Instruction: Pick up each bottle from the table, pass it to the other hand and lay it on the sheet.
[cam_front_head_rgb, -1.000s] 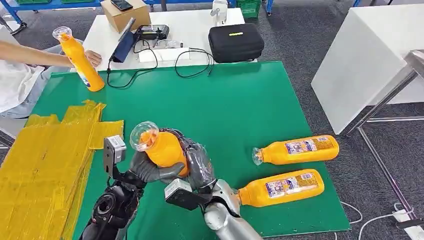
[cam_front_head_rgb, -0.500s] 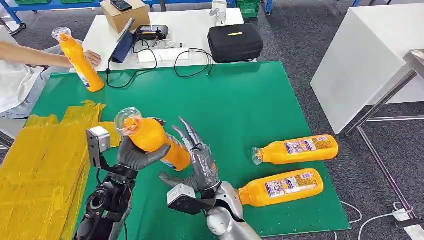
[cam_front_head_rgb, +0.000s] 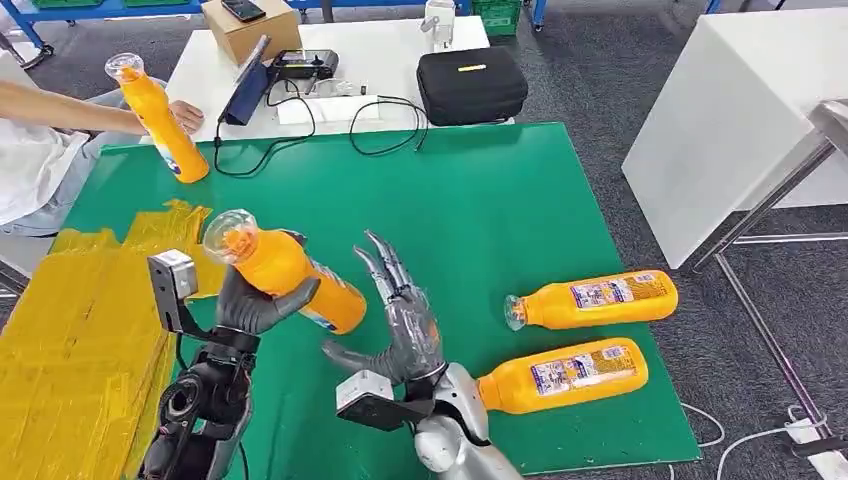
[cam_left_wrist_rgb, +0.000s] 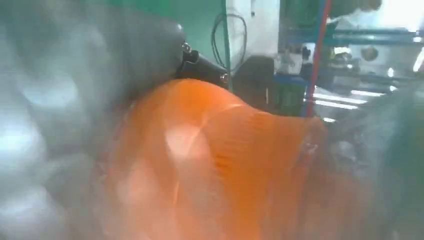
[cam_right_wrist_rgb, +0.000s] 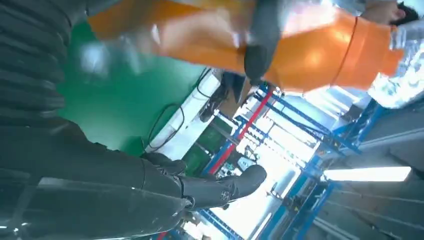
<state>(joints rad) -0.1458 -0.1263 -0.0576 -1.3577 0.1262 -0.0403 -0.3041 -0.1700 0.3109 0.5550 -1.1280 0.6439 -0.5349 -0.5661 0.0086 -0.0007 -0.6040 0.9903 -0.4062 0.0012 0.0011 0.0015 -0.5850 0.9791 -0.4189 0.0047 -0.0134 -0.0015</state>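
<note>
My left hand (cam_front_head_rgb: 252, 303) grips an orange bottle (cam_front_head_rgb: 290, 277) with a clear cap, tilted above the green mat beside the yellow sheet (cam_front_head_rgb: 80, 330). Up close, that bottle (cam_left_wrist_rgb: 215, 165) fills the left wrist view, and the bottle (cam_right_wrist_rgb: 310, 50) also crosses the right wrist view with a left finger over it. My right hand (cam_front_head_rgb: 400, 315) is open just right of the bottle, fingers spread and apart from it. Two more orange bottles (cam_front_head_rgb: 592, 298) (cam_front_head_rgb: 565, 375) lie on the mat at the right. A person at the far left is behind a further bottle (cam_front_head_rgb: 160, 118) standing upright.
The green mat (cam_front_head_rgb: 470, 200) covers the table. Behind it a white table carries a black case (cam_front_head_rgb: 471, 84), a cardboard box (cam_front_head_rgb: 250, 25) and cables. A white cabinet (cam_front_head_rgb: 740, 110) stands to the right.
My right hand has let go of the bottle and opened its fingers. The left hand has carried the bottle leftward toward the yellow sheet.
</note>
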